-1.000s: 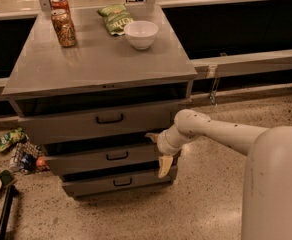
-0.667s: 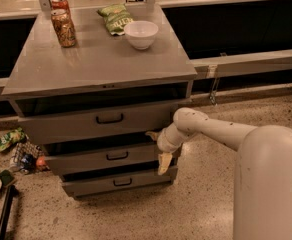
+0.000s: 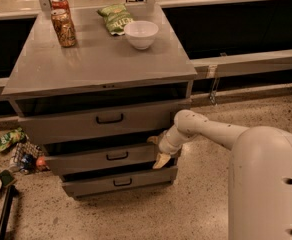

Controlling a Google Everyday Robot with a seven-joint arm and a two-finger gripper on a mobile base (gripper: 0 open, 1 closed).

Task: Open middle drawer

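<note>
The grey cabinet (image 3: 101, 64) has three stacked drawers. The middle drawer (image 3: 86, 160) has a low flat front and a small black handle (image 3: 117, 156), and it stands slightly out from the cabinet. My gripper (image 3: 158, 151) is at the right end of this drawer's front panel, well to the right of the handle. It is open: one yellowish fingertip (image 3: 152, 140) sits near the panel's top edge and the other (image 3: 161, 161) near its bottom edge. My white arm (image 3: 211, 129) reaches in from the right.
The tall top drawer (image 3: 106, 120) and the bottom drawer (image 3: 121, 182) also stand slightly out. On the cabinet top are a white bowl (image 3: 140, 34), a green chip bag (image 3: 115, 18) and two cans (image 3: 64, 27). Litter (image 3: 16, 151) lies on the floor at the left.
My gripper has shifted slightly down at the middle drawer's front. The drawers have not visibly moved.
</note>
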